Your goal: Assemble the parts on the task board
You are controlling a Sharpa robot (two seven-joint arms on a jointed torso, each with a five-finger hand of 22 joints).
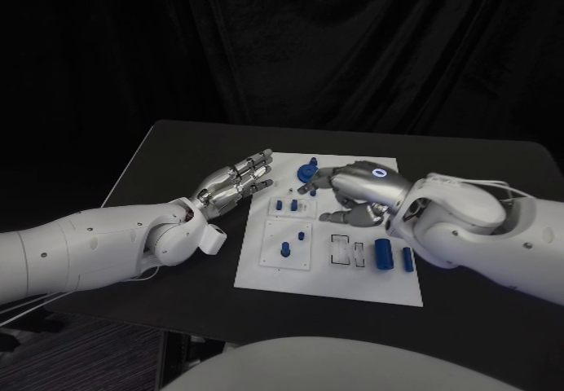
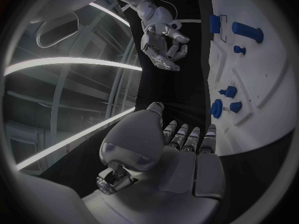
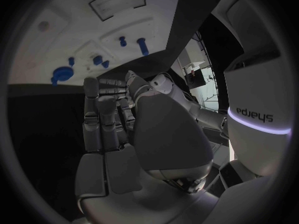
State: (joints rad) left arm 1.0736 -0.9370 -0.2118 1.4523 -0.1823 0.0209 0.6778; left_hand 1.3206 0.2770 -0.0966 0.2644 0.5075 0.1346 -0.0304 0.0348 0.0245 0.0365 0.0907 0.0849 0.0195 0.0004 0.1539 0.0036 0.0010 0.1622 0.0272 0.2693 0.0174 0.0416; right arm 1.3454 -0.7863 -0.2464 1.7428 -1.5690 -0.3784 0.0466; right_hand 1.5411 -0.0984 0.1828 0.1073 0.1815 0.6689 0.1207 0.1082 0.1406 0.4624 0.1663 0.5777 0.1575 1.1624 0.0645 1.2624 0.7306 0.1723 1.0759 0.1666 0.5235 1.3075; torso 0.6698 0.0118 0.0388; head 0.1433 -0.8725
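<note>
Both arms low over table. Left hand (image 1: 235, 183) hovers just off task board (image 1: 265, 269) edge, fingers straight, nothing held, likely waiting clear. Right hand (image 1: 359, 191) curls over board's far part beside blue round part (image 1: 308, 173); grasp hidden, cannot tell. Blue cylinder (image 1: 383, 253) lies in front of right hand, near wrist, loose.

The task board (image 1: 265, 273) is seen as matt white plastic, the parts (image 1: 383, 253) as smooth blue plastic, each robot hand (image 1: 235, 181) as brushed silver metal, the table (image 1: 176, 155) as matt black.

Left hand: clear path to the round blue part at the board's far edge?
Probably not: the right hand hovers right beside the round blue part, crowding it. The left hand is open near the task board.
</note>
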